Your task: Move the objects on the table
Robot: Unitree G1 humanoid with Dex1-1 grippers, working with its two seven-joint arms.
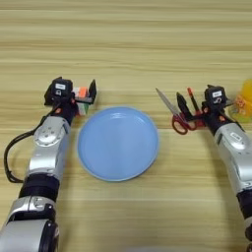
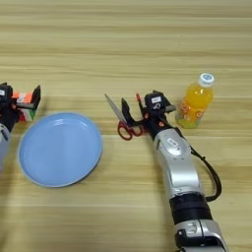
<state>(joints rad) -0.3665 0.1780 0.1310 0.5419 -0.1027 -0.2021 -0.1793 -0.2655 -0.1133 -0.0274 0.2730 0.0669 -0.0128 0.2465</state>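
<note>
- Plainly, the left gripper (image 1: 84,95) has its fingers open around the puzzle cube (image 1: 82,93), just beyond the far-left rim of the blue plate (image 1: 118,143).
- The right gripper (image 2: 132,114) stands over the scissors (image 2: 123,122) and pen (image 2: 139,101); I cannot tell whether its fingers grip either.
- Risk: the cube could twist loose if only its corners are pinched; the scissors lie flat on the surface (image 1: 128,44) and may slide away; the arm's sweep might topple the orange-juice bottle (image 2: 196,102) just beside it.
- The cube is small and multicoloured; the bottle stands upright, white-capped.
</note>
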